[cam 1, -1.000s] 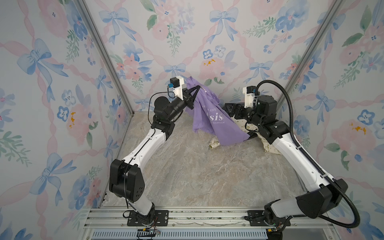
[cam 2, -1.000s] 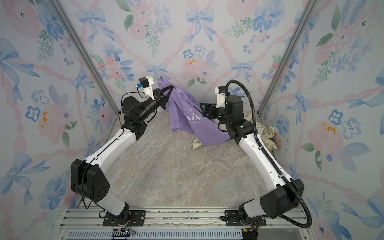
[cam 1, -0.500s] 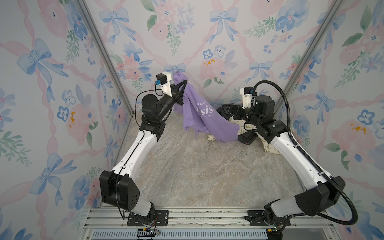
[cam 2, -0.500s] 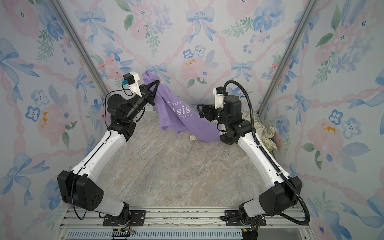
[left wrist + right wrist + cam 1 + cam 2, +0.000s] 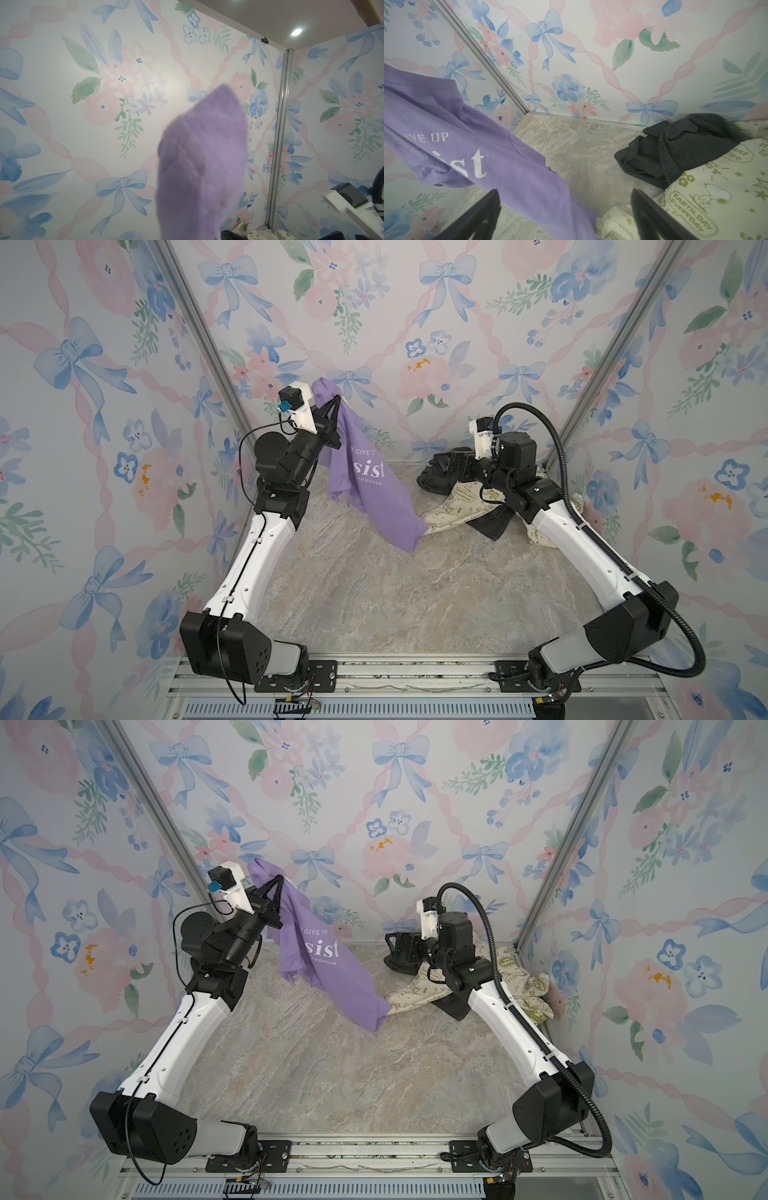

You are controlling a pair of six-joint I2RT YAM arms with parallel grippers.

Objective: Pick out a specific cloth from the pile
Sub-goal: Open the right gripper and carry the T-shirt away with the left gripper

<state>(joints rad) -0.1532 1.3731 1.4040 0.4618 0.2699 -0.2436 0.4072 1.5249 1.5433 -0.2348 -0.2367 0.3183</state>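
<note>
Table [image 5: 374, 605]: marbled beige-grey surface. It carries the pile [image 5: 419, 986] in its far right corner.
Cloth [image 5: 370, 493], location: it hangs in the air over the far middle of the table, left of the pile. It slopes down to the right from the left gripper [image 5: 337, 400]. Its lowest corner reaches the table level just beside the cream garment [image 5: 453, 512].
Cloth, appearance: lavender-purple soft shirt with draped folds and a stitched hem. The white print reads "GIVE UP", large "sist" and "TO DREAM" in both top views. The start of each line is folded out of sight.
Cream garment: printed with olive-green doodles and slogans. It lies crumpled under the right arm.
Dark garment [image 5: 675, 149]: grey-black and bunched, touching the cream garment on its far side.
Right gripper [image 5: 564, 193]: high over the pile with jaws spread wide. In the right wrist view the cloth's lower part crosses in front of the gap, and neither finger touches it.
Left gripper: raised near the back wall [image 5: 415, 323], jaws clamped on the cloth's top edge. A fold stands up above the grip. In the left wrist view the fabric is blurred and hides the fingers.
</note>
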